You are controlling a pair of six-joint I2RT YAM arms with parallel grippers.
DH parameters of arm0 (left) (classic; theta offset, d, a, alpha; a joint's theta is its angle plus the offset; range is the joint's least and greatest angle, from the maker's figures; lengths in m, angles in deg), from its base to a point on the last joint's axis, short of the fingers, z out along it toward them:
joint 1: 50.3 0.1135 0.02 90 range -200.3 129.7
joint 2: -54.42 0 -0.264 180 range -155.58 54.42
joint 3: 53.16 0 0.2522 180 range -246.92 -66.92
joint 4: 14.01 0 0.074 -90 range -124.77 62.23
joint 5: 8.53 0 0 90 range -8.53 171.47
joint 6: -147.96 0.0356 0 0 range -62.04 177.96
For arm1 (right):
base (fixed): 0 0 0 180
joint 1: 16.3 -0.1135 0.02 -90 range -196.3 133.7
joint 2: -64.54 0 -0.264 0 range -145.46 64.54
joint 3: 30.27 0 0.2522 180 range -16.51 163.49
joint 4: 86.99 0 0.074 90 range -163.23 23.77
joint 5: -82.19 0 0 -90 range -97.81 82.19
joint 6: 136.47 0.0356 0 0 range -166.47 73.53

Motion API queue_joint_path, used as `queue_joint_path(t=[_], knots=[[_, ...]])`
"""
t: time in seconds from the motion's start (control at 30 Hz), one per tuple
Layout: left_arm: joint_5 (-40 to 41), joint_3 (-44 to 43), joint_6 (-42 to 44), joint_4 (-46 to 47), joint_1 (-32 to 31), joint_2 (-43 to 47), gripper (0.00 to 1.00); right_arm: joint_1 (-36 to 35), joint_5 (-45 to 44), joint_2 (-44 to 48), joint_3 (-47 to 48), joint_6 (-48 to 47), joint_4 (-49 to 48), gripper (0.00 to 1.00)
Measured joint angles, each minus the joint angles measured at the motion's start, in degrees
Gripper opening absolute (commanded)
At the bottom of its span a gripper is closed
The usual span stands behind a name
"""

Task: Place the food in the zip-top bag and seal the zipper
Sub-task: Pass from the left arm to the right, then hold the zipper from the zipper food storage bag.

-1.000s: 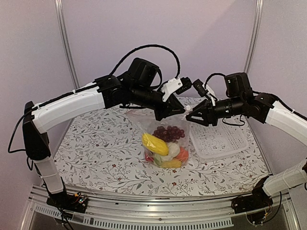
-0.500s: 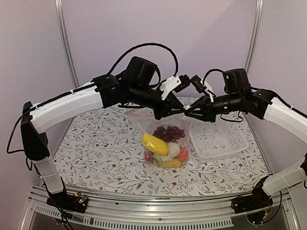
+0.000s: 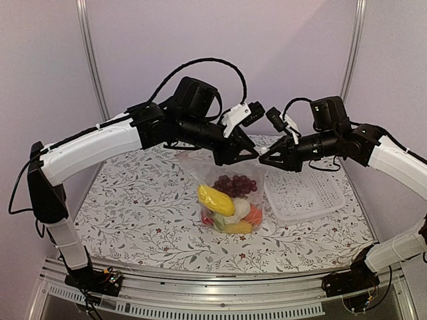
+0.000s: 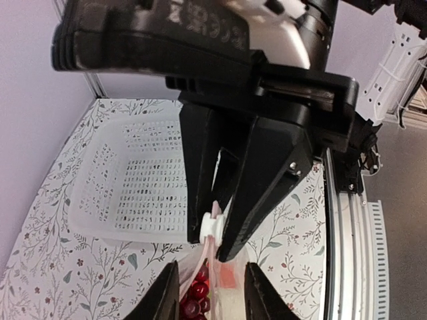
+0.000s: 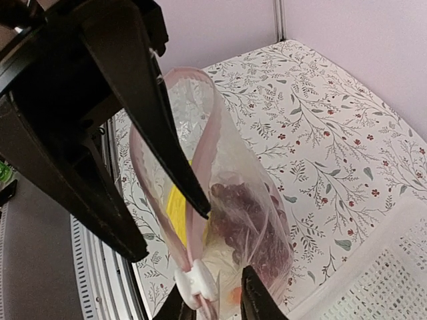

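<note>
The clear zip-top bag (image 3: 227,193) stands mid-table, holding purple grapes (image 3: 235,185), a yellow corn piece (image 3: 215,200), white cauliflower (image 3: 240,210) and orange fruit (image 3: 252,215). Its pink zipper strip (image 5: 212,127) loops open along the mouth. A white slider (image 5: 197,285) sits at the bag's top right corner. My right gripper (image 3: 263,159) is closing on that slider (image 4: 212,227) and shows in its own view (image 5: 217,307). My left gripper (image 3: 252,155) is open. Its fingers straddle the bag's top edge just beside the slider (image 4: 210,293).
The empty white mesh basket (image 3: 303,197) sits right of the bag, also seen in the left wrist view (image 4: 127,180) and the right wrist view (image 5: 373,280). The floral table cover (image 3: 140,207) spreads around. Both arms meet above the bag's right corner.
My right gripper has risen slightly and closed in toward the left gripper at the bag's top right corner. The left gripper has risen slightly. The bag and food stay put.
</note>
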Motion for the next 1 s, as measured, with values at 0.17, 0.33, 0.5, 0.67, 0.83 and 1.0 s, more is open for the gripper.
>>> queue_joint_path(t=[0.17, 0.33, 0.5, 0.67, 0.83, 1.0], knots=[[-2.73, -0.85, -1.88, 0.28, 0.0, 0.0, 0.42, 0.0, -0.24, 1.16, 0.0, -0.31, 0.35, 0.1], [-5.68, -2.21, -4.33, 0.33, 0.0, -0.33, 0.35, 0.0, -0.22, 1.46, 0.02, -1.18, 1.01, 0.1], [-6.29, -3.39, -5.42, 1.05, 0.0, -1.75, 0.39, 0.0, 0.28, 1.46, 0.44, -1.97, 1.95, 0.04], [-6.75, -3.45, -5.75, 1.64, 0.02, -3.17, 0.36, -0.07, 1.03, 1.46, 1.11, -2.95, 3.21, 0.0], [-6.8, -3.45, -6.08, 1.64, 0.09, -3.28, 0.3, -0.63, 1.77, 1.38, 1.31, -3.39, 3.67, 0.0], [-6.97, -3.45, -6.32, 1.64, 0.48, -3.28, 0.38, -0.94, 1.95, 1.22, 1.99, -4.22, 4.46, 0.0]])
